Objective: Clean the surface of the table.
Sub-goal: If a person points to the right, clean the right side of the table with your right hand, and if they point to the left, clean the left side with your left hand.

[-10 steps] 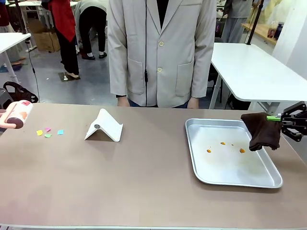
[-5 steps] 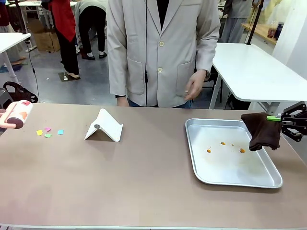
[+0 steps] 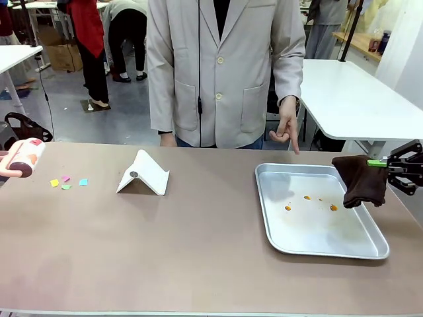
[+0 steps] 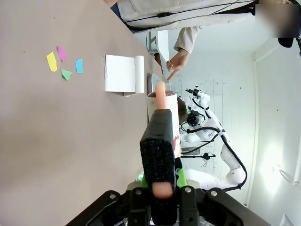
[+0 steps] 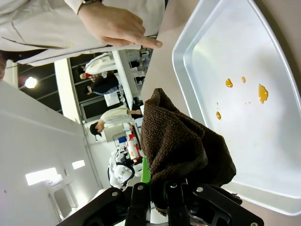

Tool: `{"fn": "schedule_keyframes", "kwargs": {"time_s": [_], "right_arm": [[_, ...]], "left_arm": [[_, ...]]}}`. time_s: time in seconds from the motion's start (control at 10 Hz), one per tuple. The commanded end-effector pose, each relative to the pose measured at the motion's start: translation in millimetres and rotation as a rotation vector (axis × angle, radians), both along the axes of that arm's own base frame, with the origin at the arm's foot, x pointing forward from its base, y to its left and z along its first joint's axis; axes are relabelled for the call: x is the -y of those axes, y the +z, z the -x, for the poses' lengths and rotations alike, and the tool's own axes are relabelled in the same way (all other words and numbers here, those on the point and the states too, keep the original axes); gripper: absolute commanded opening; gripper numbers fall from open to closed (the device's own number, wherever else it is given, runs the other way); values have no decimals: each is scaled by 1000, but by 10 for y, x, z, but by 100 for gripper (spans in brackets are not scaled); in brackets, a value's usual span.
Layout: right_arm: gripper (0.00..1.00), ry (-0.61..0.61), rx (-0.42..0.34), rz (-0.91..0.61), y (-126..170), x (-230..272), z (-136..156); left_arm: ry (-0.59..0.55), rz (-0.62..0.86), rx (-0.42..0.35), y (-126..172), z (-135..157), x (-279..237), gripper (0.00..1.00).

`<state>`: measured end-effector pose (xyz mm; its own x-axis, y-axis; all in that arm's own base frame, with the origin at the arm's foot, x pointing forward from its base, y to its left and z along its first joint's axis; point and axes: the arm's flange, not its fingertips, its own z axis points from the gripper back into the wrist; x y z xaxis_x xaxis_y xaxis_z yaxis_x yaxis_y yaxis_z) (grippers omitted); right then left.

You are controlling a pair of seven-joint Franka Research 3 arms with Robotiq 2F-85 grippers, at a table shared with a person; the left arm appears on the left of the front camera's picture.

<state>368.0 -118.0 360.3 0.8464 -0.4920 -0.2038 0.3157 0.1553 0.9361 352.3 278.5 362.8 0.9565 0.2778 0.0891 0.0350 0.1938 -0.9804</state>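
Note:
The brown table (image 3: pixel 198 251) carries a few coloured paper scraps (image 3: pixel 67 181) near its left end. Beside them at the left edge hovers a lint roller (image 3: pixel 26 157). In the left wrist view my left gripper (image 4: pixel 161 188) is shut on the roller's pink handle, with the roller (image 4: pixel 163 107) pointing over the table and the scraps (image 4: pixel 63 63) ahead. My right gripper (image 3: pixel 388 165) is shut on a dark brown cloth (image 3: pixel 361 179) that hangs over the right rim of a silver tray (image 3: pixel 271 224). The right wrist view shows the cloth (image 5: pixel 183 146) bunched in the right gripper (image 5: pixel 162 193).
The tray holds several small orange stains (image 3: pixel 289 207). A white folded stand (image 3: pixel 143 174) sits left of the middle. A person in a pale jacket stands at the far edge, one hand (image 3: pixel 287 129) pointing down near the tray's far rim. White tables stand behind.
The person's hand has come up from their side and now points down toward the tray's far edge. Both grippers and what they hold have stayed still.

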Motion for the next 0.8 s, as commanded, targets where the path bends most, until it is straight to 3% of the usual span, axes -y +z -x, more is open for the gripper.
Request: {"fn": "schedule_keyframes", "kwargs": {"time_s": [0.0, 0.3, 0.4, 0.7], "right_arm": [[0, 14, 3, -5, 15, -6, 16], [0, 14, 3, -5, 15, -6, 16], [11, 0, 0, 0, 0, 0, 0], [11, -44, -81, 235, 338, -43, -16]], "left_arm": [[12, 19, 4, 36, 9, 12, 0], [12, 19, 4, 36, 9, 12, 0], [12, 19, 4, 36, 9, 12, 0], [12, 19, 4, 36, 9, 12, 0]]}}
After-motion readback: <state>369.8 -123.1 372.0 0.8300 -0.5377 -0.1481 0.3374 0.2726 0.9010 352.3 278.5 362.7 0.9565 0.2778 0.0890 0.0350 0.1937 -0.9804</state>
